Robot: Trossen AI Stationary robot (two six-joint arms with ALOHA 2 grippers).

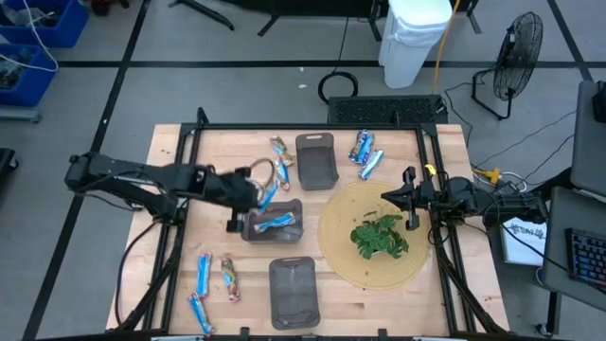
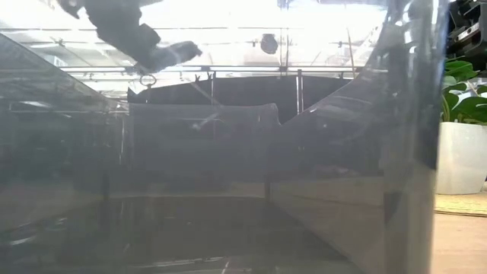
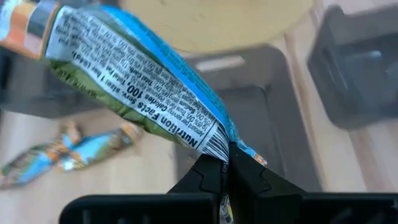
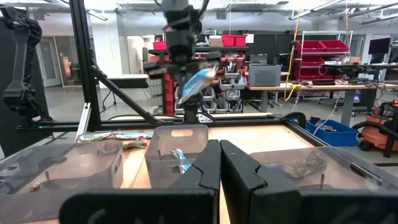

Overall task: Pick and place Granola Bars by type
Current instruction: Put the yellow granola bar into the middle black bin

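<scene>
In the left claw (image 3: 227, 163), bar (image 3: 134, 87) reads "Nutrition Facts".

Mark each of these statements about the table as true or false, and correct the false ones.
1. The left gripper is shut on a blue-and-white granola bar. True.
2. The grey tray in the middle of the table is empty. False: a blue-and-white bar lies in it.
3. The green plant sits on the round mat. True.
4. The right gripper holds a bar. False: its fingers are shut with nothing between them, over the mat's edge.
5. All bars are already in trays. False: several lie on the bare wood, such as the two near the table's far edge.
</scene>
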